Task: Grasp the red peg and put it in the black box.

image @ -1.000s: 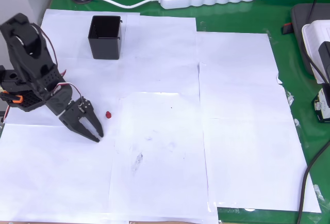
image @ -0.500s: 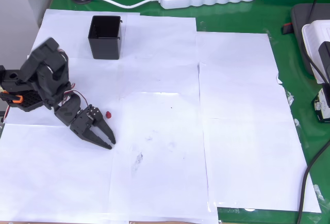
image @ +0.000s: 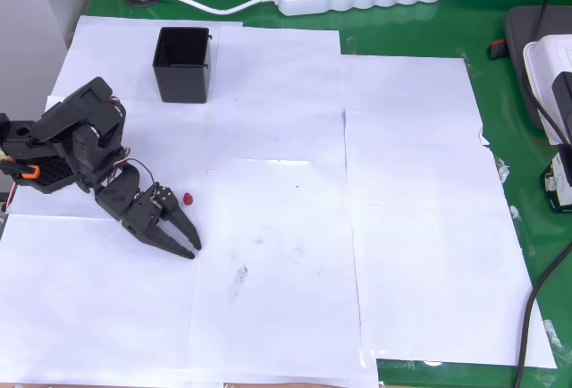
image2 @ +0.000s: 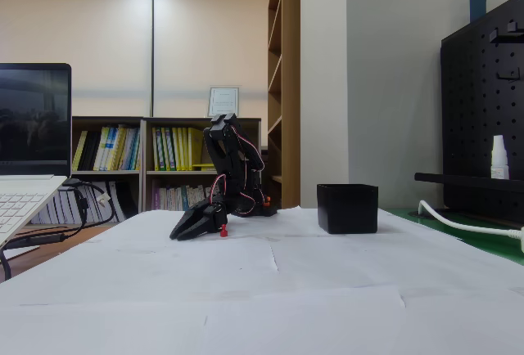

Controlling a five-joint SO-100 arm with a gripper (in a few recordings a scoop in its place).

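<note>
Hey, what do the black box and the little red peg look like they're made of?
The black box looks like matte moulded plastic: thin, straight walls with little shine. The red peg looks like solid-coloured plastic or rubber; it is too small to tell which.

Fixed view: red peg (image2: 223, 230) tiny, in plain view just beside gripper (image2: 182, 233); jaw gap unreadable. Overhead view: arm base (image: 11, 160) cut by left edge.
</note>
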